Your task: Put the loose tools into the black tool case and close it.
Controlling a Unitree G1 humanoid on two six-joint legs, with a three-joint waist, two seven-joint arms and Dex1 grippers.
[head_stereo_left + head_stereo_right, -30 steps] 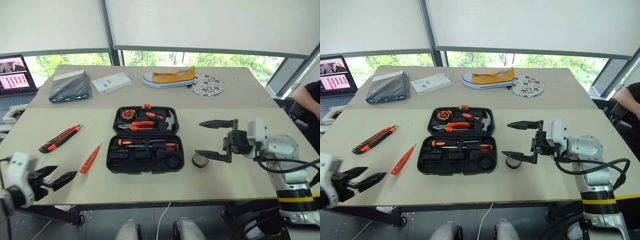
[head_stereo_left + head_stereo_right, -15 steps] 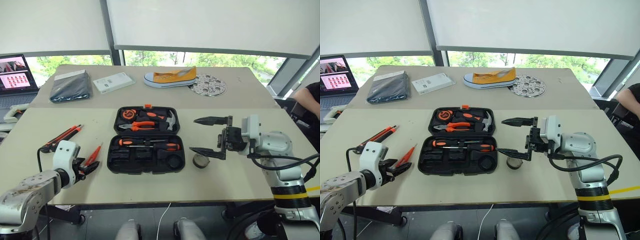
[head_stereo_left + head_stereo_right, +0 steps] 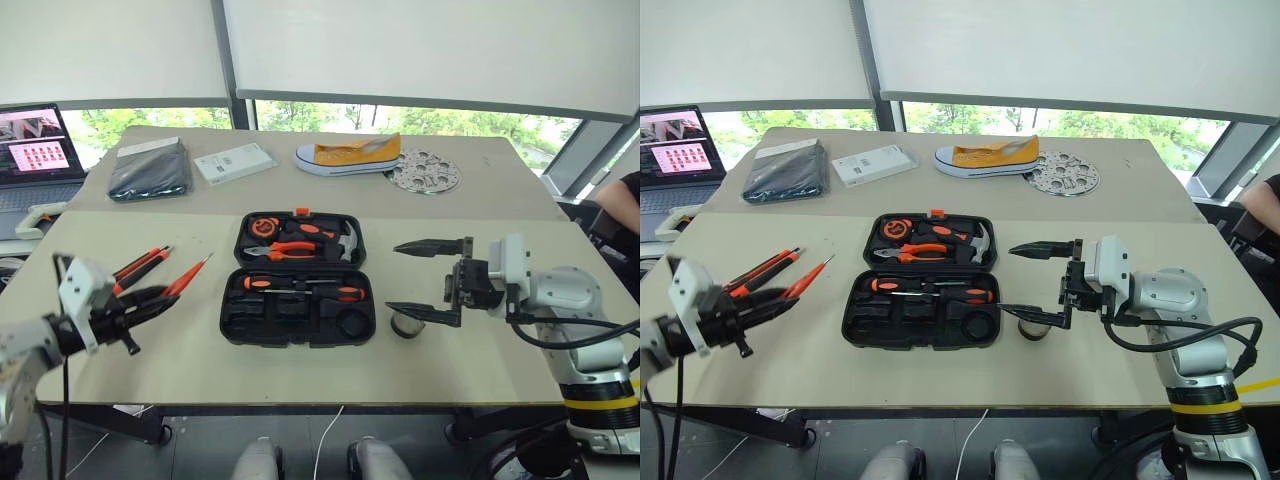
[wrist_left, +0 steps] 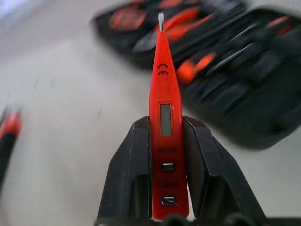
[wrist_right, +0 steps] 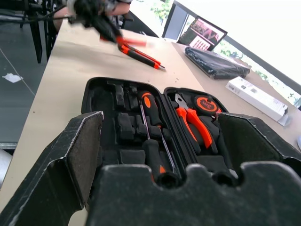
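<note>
The black tool case (image 3: 298, 278) lies open mid-table, with two orange-and-black screwdrivers (image 3: 300, 288) in its near half. To its left, my left gripper (image 3: 150, 298) is shut on the slim orange tester screwdriver (image 4: 164, 117) and holds it off the table, tip toward the case. The orange-black utility knife (image 3: 140, 264) lies on the table just beyond that gripper. Right of the case, my right gripper (image 3: 430, 280) stands wide open, pointing at the case, and holds nothing. The small silver-grey tape roll (image 3: 404, 325) sits on the table by its lower finger.
On the far table lie a dark wrapped packet (image 3: 150, 170), a white box (image 3: 236, 162), a yellow shoe (image 3: 350, 153) and a round perforated disc (image 3: 425, 170). A laptop (image 3: 35, 150) stands at the far left. A person (image 3: 620, 195) sits at the right edge.
My left gripper came up to the tester screwdriver, shut on it and lifted it off the table, turning its tip toward the case. The right arm has stayed put.
</note>
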